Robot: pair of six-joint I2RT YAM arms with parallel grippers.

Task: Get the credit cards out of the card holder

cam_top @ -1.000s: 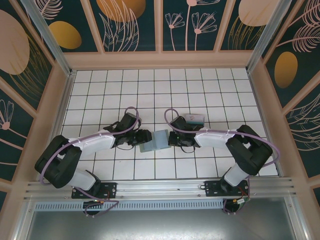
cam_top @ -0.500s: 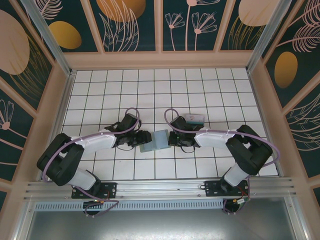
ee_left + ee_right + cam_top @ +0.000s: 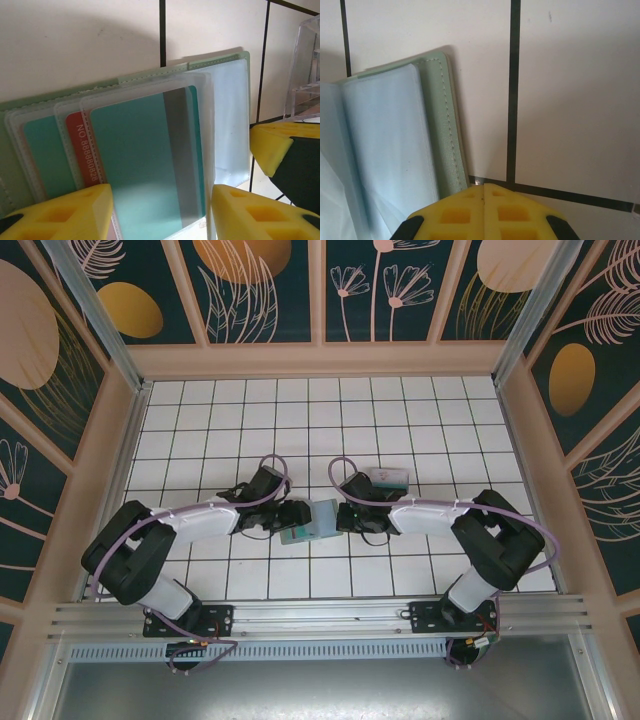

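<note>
— Where is the card holder [image 3: 318, 522] being found?

— It is being seen lying open on the tiled table [image 3: 400, 430], near the middle and between the two arms. In the left wrist view, clear sleeves are being shown fanned one over another inside its green cover.

— And the credit cards [image 3: 145, 160]?

— They are being carried inside those sleeves. A teal one with a grey stripe is being shown in front, a red card [image 3: 80, 150] with printed digits behind it, and another teal one further left. The rightmost sleeve is being shown pale; whether a card is sitting in it cannot be told.

— How is the left gripper [image 3: 161, 200] being held?

— Its yellow fingers [image 3: 60, 212] are being held apart, with the lower edge of the front sleeve lying between them. Whether the sleeve is being pressed cannot be told.

— And the right gripper [image 3: 482, 197]?

— Its fingers are being held together with nothing between them. The tip is being shown just beside the stitched green edge of the holder; contact cannot be settled.

— Is anything else being noted?

— A clear plastic box is being seen on the table just behind the right gripper, apart from the holder.
</note>
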